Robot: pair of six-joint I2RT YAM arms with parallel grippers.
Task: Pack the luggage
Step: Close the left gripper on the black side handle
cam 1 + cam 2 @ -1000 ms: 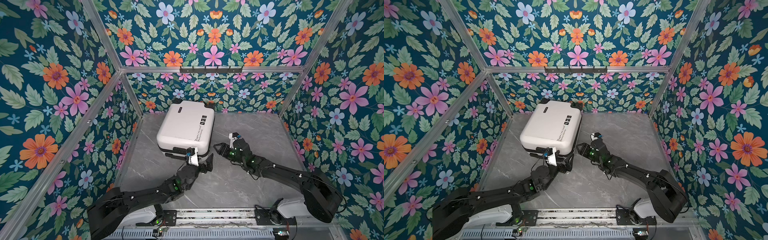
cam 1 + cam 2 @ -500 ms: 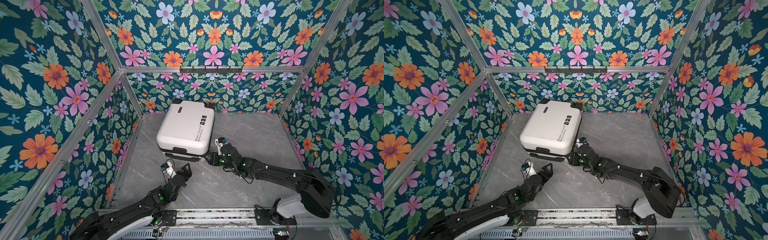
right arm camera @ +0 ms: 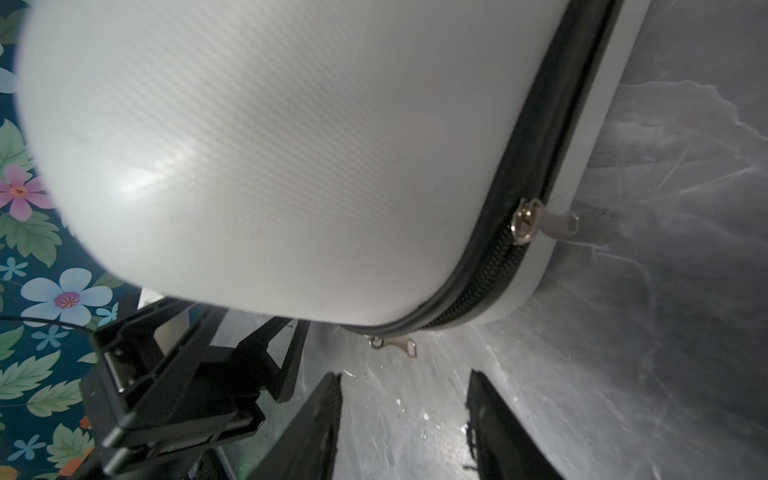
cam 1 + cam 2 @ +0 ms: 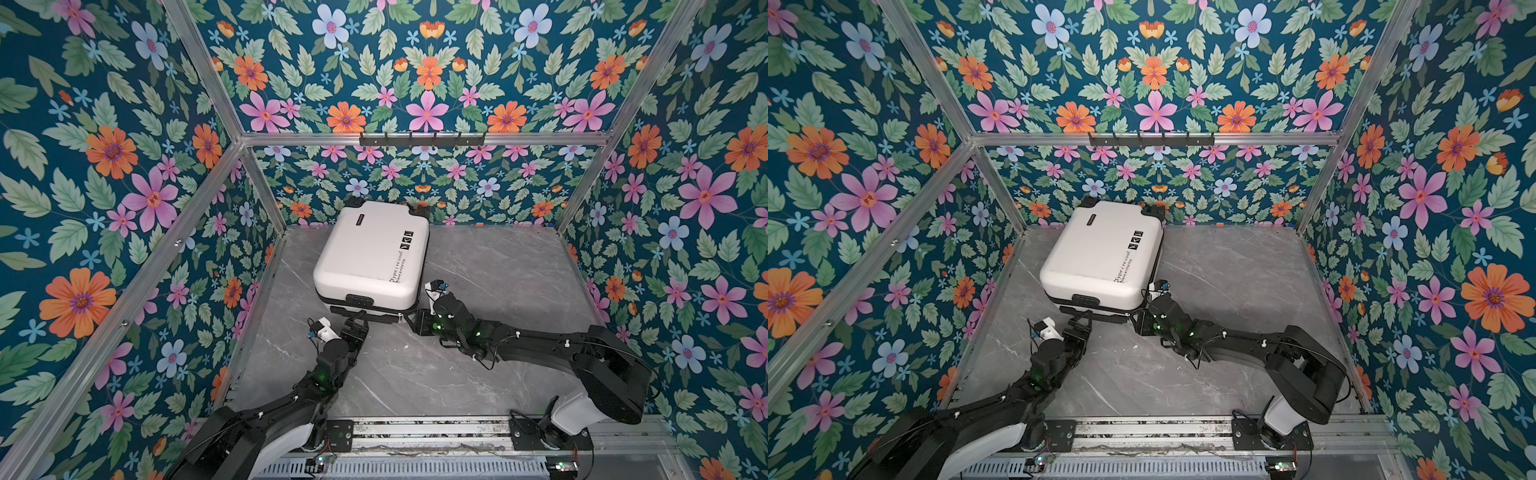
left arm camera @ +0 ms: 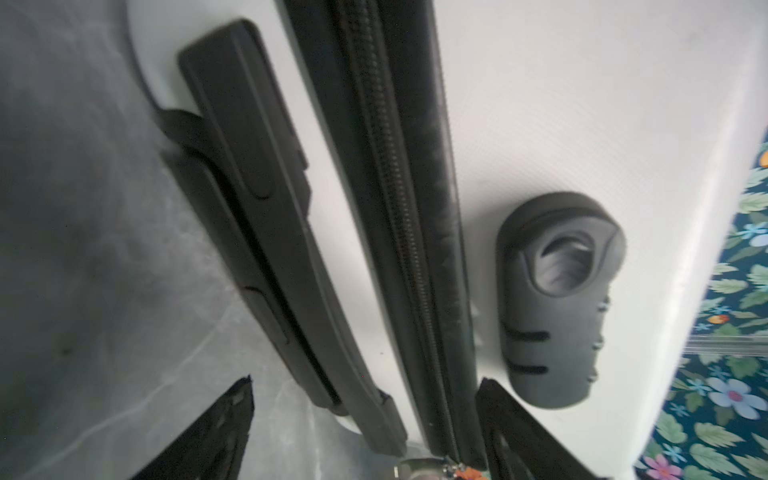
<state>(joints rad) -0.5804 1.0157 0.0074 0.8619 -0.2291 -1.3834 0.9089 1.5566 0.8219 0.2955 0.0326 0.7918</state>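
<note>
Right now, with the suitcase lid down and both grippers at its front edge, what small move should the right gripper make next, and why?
Probably ease the right gripper forward and close it on the nearer zipper pull. The suitcase lies shut, and that pull hangs just ahead of the open, empty gripper.
</note>
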